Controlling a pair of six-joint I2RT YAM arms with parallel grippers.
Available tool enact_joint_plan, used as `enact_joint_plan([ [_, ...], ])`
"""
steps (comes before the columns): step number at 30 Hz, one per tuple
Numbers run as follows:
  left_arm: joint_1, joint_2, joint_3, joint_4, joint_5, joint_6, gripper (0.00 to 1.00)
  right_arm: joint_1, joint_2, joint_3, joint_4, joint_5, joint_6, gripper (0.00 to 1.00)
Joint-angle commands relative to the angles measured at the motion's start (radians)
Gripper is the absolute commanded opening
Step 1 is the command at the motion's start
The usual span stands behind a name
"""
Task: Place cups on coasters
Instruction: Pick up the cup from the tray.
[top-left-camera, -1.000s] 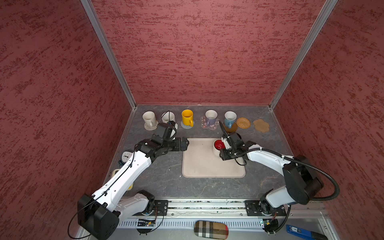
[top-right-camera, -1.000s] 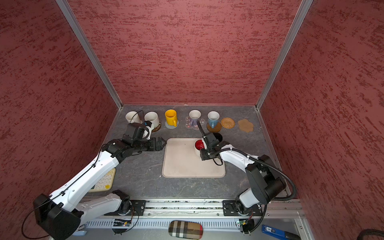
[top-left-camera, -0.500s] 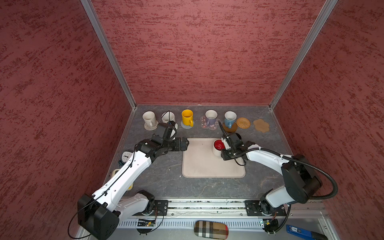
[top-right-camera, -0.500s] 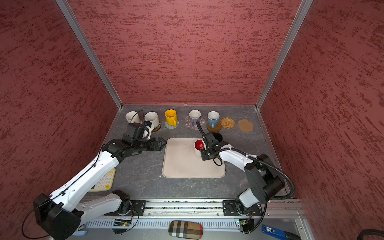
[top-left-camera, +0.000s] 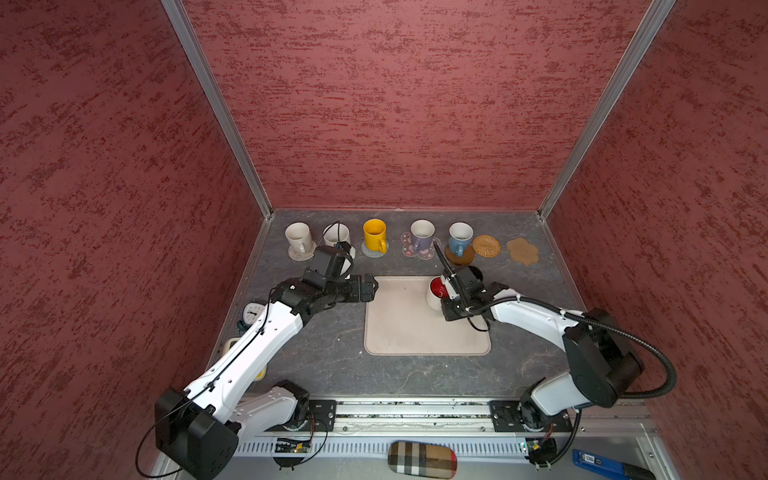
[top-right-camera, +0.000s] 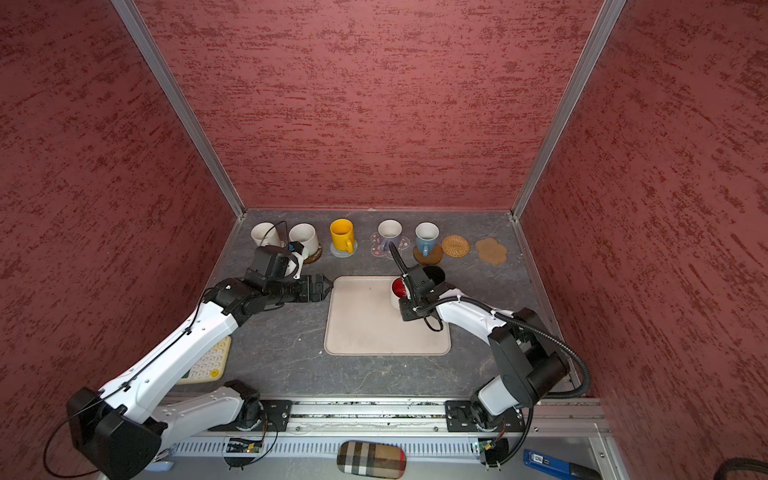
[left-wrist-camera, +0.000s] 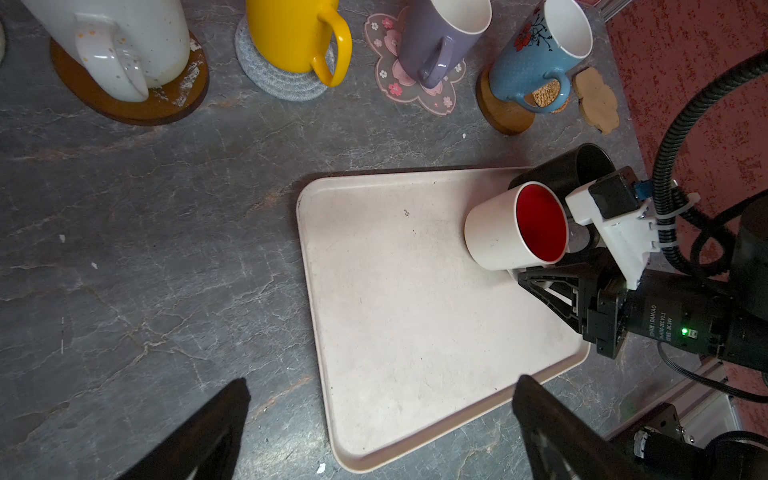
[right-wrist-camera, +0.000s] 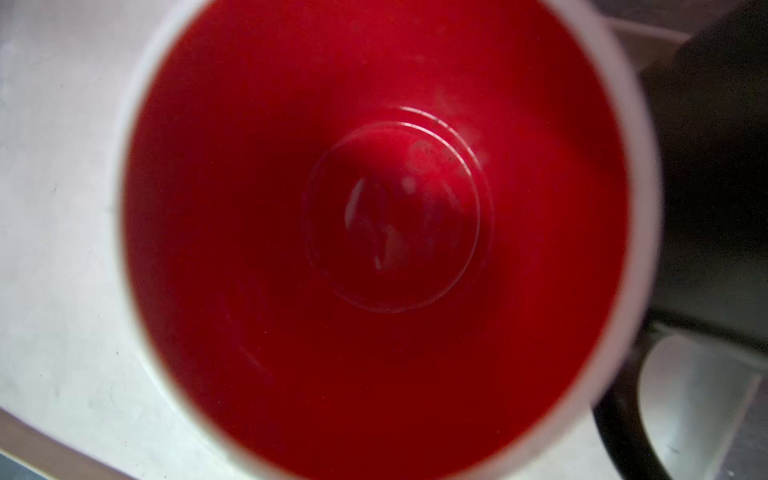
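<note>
— When you start from the left, what stands around?
— Clock (top-left-camera: 252, 311) by the wall, then left gripper (top-left-camera: 375, 286), jaws wide apart and empty, at the tray's (top-left-camera: 407, 336) left edge.
— And the red mug (left-wrist-camera: 494, 232)?
— Upright on the tray's far right corner, white outside, glossy red inside. Black mug (left-wrist-camera: 557, 170) just behind crowds it. Right gripper's (left-wrist-camera: 536, 284) jaws are pinched on its handle side. Rattan coaster (top-left-camera: 486, 245) and cork coaster (top-left-camera: 523, 251) lie further right.

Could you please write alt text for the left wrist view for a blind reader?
The right gripper sits at a red-lined white mug on a beige tray, a black mug beside it; four mugs on coasters behind.
</note>
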Motion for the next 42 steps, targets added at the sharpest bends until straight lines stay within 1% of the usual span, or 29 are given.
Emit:
enact_joint_plan([
  [1,0.008,-0.004,0.014,0.002,0.005,0.009,1.00,0.010,-0.013,0.046,-0.035,0.065,0.010,0.33],
  [5,0.007,-0.008,0.013,0.003,0.004,0.007,0.99,0.013,-0.017,0.055,-0.050,0.081,0.021,0.34],
  [11,0.008,-0.007,0.013,0.003,0.004,0.007,1.00,0.018,-0.012,0.060,-0.061,0.090,0.022,0.27],
  [14,0.007,-0.007,0.011,0.003,0.005,0.007,1.00,0.024,-0.004,0.062,-0.064,0.095,0.021,0.25],
  [23,0.007,-0.009,0.018,-0.001,0.004,0.009,1.00,0.040,0.002,0.081,-0.071,0.117,0.020,0.09],
  [32,0.008,-0.015,0.036,-0.012,0.000,0.013,1.00,0.046,-0.027,0.106,-0.066,0.123,-0.005,0.00],
  [40,0.007,-0.021,0.068,-0.032,0.000,0.020,0.99,0.063,-0.067,0.176,-0.087,0.121,-0.034,0.00],
  [42,0.007,-0.021,0.078,-0.043,-0.005,0.025,0.99,0.070,-0.101,0.199,-0.100,0.125,-0.036,0.00],
])
